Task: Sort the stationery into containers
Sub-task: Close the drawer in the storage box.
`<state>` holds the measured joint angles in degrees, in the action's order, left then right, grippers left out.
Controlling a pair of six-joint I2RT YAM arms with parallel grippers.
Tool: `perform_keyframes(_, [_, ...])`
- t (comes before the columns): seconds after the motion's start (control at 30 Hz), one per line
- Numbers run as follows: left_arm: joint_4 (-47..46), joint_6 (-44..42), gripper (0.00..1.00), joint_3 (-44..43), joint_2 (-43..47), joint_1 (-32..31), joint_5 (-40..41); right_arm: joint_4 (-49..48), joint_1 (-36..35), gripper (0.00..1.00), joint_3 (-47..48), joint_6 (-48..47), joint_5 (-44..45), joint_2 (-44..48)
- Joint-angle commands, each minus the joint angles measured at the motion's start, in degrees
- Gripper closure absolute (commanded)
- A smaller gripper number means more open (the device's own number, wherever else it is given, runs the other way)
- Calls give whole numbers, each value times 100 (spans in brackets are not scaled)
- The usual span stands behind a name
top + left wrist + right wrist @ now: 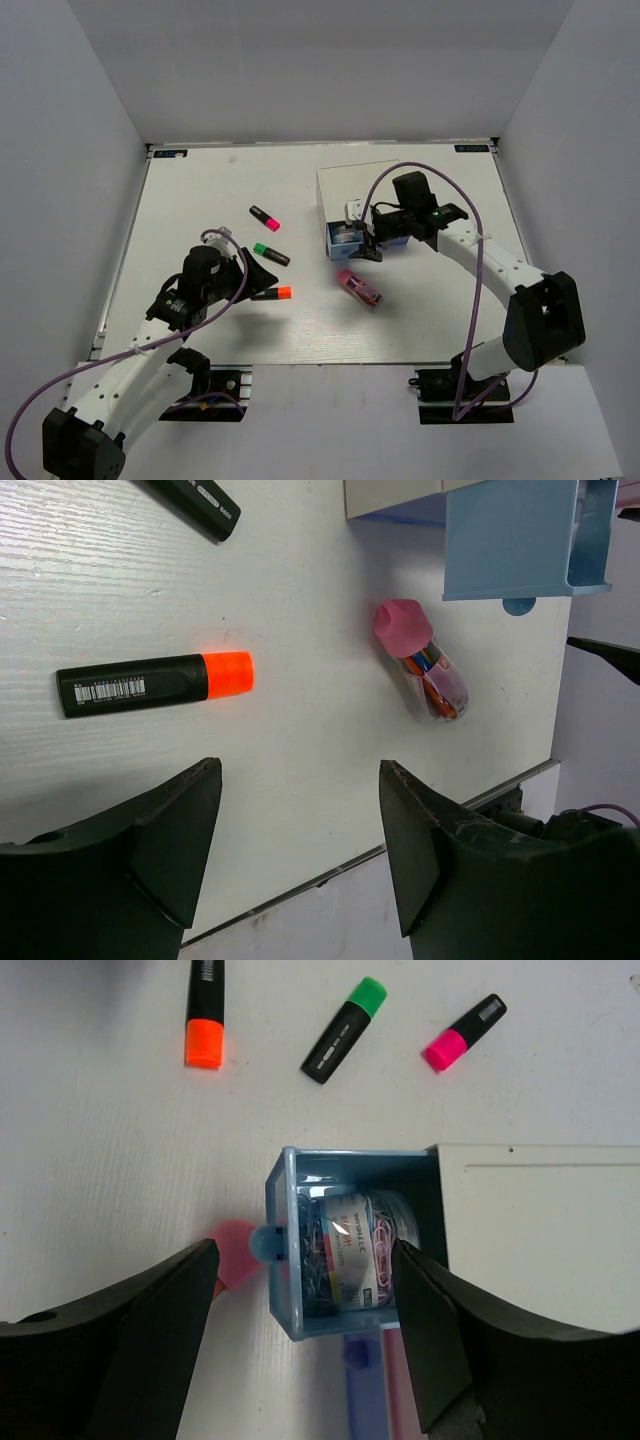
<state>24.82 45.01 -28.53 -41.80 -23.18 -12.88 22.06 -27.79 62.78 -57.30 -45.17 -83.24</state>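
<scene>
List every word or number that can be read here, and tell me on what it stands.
Nothing can be read with certainty.
Orange-capped highlighter: barcode label, digits too small.
Tub of clips in light-blue drawer: label blurred.
Green-capped highlighter: white print too small.

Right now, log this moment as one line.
left gripper: open, near orange highlighter | right gripper: open, above pulled-out light-blue drawer | drawer: clip tub inside | loose: pink gadget, green highlighter, pink highlighter

The white table (200, 190) is carrying a pink highlighter (265, 217), green highlighter (271, 254) and orange highlighter (272, 293), lying apart; a pink-capped tube (359, 287) is lying rightward; the drawer box (350, 190) is sitting just beyond.
</scene>
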Motion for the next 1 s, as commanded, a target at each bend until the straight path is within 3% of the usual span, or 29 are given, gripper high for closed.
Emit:
perform_keyframes(0.0, [-91,-63,26,-100,23,-29,-65,-19,-25,25,190,-141,-220,45])
perform_keyframes(0.17, [-38,-63,26,-100,23,-29,-65,-52,2,29,121,-308,-649,185])
perform_keyframes(0.27, [-38,-63,26,-100,23,-29,-65,-9,-7,37,76,-448,-852,405])
perform_keyframes(0.37, [-91,-63,26,-47,23,-29,-65,236,-7,58,59,-668,-1046,397])
perform_keyframes(0.4, [-91,-63,26,-47,23,-29,-65,367,-7,70,50,-756,-1073,396])
perform_keyframes(0.5, [-91,-63,26,-47,23,-29,-65,648,-16,97,58,-975,-1196,370])
perform_keyframes(0.53, [-91,-63,26,-47,23,-29,-65,807,-25,100,85,-1046,-1214,335])
perform_keyframes(0.7, [-91,-63,26,-47,23,-29,-118,1939,-69,100,531,-1862,-969,-235])
perform_keyframes(0.77, [-91,-63,26,-47,23,-29,-118,1925,-121,100,577,-1759,-697,-324])
perform_keyframes(0.97, [-91,-63,26,-47,76,-29,-118,106,-288,100,50,-564,147,-140])
